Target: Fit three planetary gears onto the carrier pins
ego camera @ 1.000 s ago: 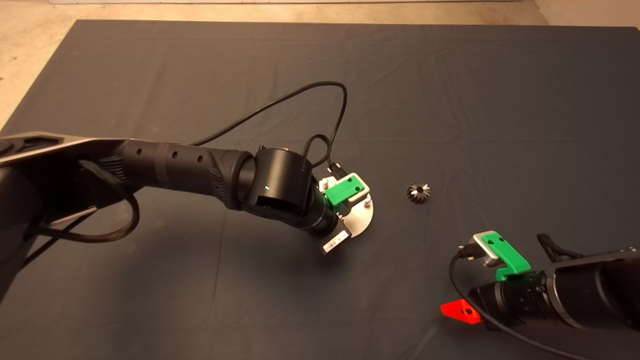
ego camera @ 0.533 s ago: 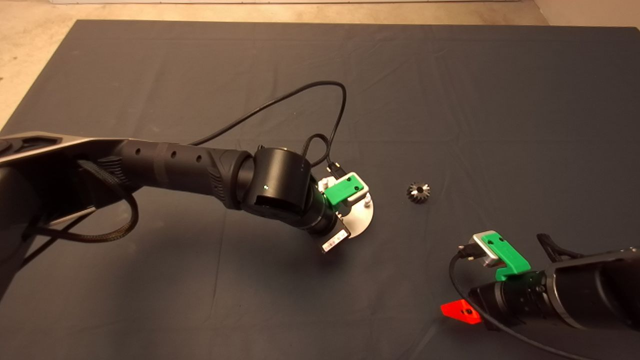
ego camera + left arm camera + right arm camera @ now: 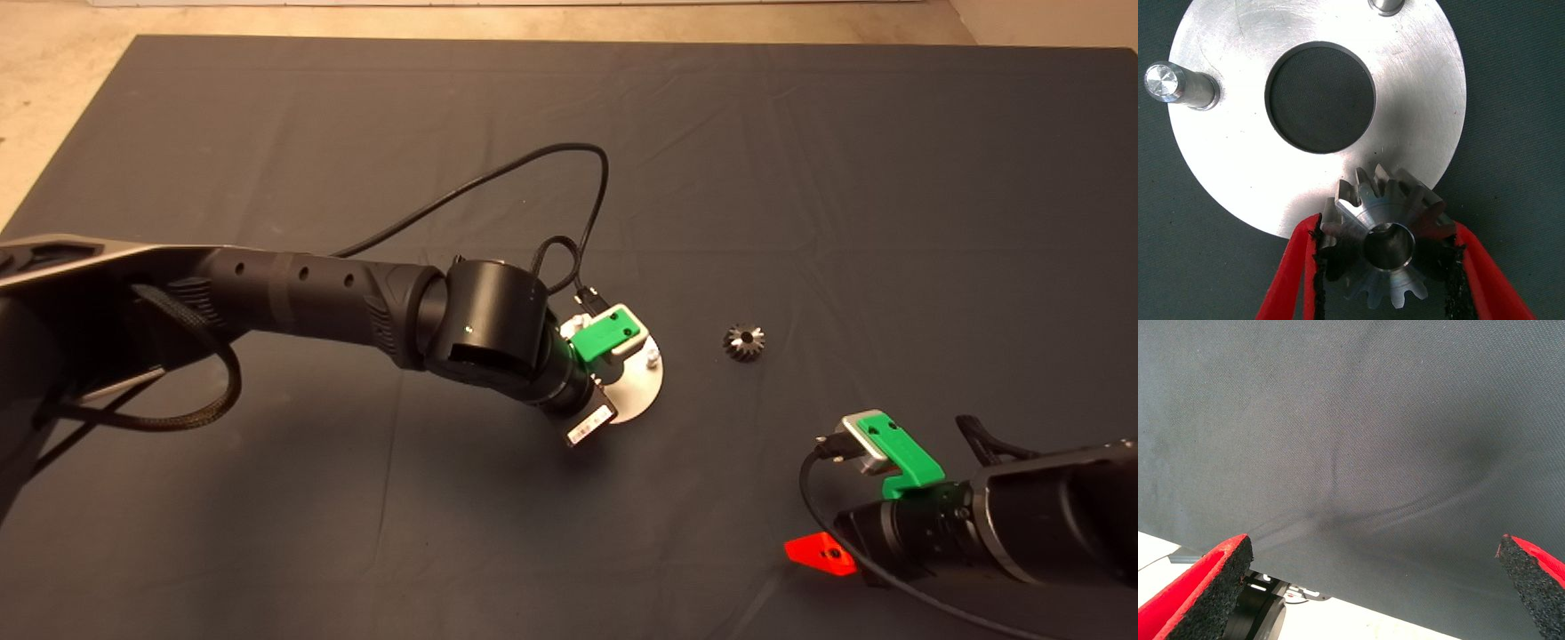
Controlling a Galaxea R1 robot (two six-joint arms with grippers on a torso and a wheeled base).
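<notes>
Shifted slightly leftward, left gripper (image 3: 1386, 267) clamps gear (image 3: 1388, 241) over unmarked plate (image 3: 1225, 167).

Dark mat (image 3: 800, 160) — pale floor (image 3: 53, 116) beyond

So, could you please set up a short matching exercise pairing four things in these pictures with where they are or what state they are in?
Things:
1. left hand
2. right hand
3. loose gear
4. plate

States:
A. lies alone on the mat
B. open, over bare mat
C. shut on a gear
D. carries two bare pins

Pairs: 1-C, 2-B, 3-A, 4-D
</notes>
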